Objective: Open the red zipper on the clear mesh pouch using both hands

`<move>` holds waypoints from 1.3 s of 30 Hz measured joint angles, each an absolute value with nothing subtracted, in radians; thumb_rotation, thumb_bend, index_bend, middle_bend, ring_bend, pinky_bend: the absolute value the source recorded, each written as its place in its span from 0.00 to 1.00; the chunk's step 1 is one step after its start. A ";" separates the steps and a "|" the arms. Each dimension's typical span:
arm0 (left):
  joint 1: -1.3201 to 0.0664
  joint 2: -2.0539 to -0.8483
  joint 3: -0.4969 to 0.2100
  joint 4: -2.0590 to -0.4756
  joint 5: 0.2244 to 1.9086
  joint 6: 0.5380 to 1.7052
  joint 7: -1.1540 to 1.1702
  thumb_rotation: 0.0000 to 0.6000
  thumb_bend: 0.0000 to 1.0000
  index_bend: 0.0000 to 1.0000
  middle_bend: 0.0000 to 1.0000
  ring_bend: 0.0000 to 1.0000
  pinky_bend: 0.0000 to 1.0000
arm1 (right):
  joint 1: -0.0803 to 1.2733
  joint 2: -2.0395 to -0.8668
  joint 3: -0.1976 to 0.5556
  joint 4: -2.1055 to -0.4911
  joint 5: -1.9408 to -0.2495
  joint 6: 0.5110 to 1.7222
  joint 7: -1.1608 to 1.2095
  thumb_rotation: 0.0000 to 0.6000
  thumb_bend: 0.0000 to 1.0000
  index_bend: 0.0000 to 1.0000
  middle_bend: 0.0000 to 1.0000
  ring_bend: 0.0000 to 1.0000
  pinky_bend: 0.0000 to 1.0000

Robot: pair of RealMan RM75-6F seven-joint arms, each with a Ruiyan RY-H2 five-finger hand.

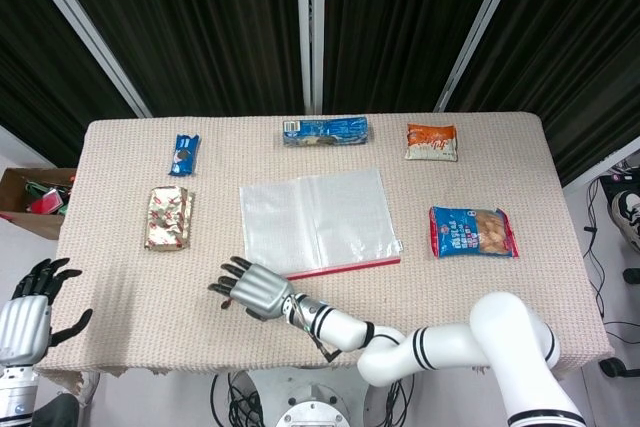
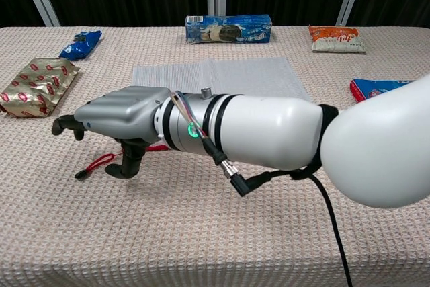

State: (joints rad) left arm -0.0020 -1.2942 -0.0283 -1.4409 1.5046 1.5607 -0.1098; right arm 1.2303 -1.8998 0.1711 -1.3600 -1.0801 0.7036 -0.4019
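Note:
The clear mesh pouch (image 1: 318,217) (image 2: 215,75) lies flat mid-table, its red zipper (image 1: 350,267) along the near edge. A red pull cord (image 2: 97,163) with a black tip trails left from the zipper and lies slack on the cloth. My right hand (image 1: 252,290) (image 2: 121,122) hovers over that cord, left of the pouch's near-left corner, fingers spread and slightly curled. The cord passes behind the thumb, and no finger is seen gripping it. My left hand (image 1: 28,315) is off the table at the lower left, fingers apart and holding nothing.
A blue snack pack (image 1: 184,154) and a gold-red packet (image 1: 169,217) lie at the left. A blue cookie box (image 1: 325,130) and an orange bag (image 1: 432,141) sit at the back, a blue-red bag (image 1: 473,231) at the right. A cardboard box (image 1: 30,197) stands beyond the left edge.

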 measured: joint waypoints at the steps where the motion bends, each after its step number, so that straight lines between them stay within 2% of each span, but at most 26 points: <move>1: -0.002 -1.294 -0.028 -1.441 1.504 1.560 -0.110 1.00 0.21 0.29 0.16 0.09 0.18 | 1.231 -1.912 0.171 -1.341 -1.086 0.709 -0.405 1.00 0.34 0.26 0.13 0.00 0.00; 5: -0.001 -1.294 -0.027 -1.441 1.501 1.556 -0.113 1.00 0.21 0.29 0.16 0.09 0.18 | 1.234 -1.967 0.173 -1.256 -1.110 0.718 -0.408 1.00 0.33 0.33 0.14 0.00 0.00; 18: -0.001 -1.296 -0.026 -1.428 1.502 1.551 -0.138 1.00 0.21 0.29 0.16 0.09 0.18 | 1.234 -2.105 0.190 -1.068 -1.188 0.726 -0.369 1.00 0.33 0.42 0.15 0.00 0.00; 30: 0.002 -1.303 -0.027 -1.410 1.501 1.552 -0.157 1.00 0.21 0.29 0.16 0.09 0.18 | 1.223 -2.144 0.215 -1.017 -1.216 0.717 -0.353 1.00 0.33 0.50 0.17 0.00 0.00; 39: 0.002 -1.303 -0.026 -1.406 1.509 1.557 -0.162 1.00 0.20 0.29 0.16 0.09 0.18 | 1.212 -2.156 0.223 -1.005 -1.254 0.733 -0.334 1.00 0.37 0.67 0.21 0.00 0.00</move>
State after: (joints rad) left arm 0.0017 -1.3028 -0.0259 -1.4064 1.5094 1.5567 -0.1622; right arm 1.2122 -2.1562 0.2225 -1.0054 -1.2540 0.7327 -0.3337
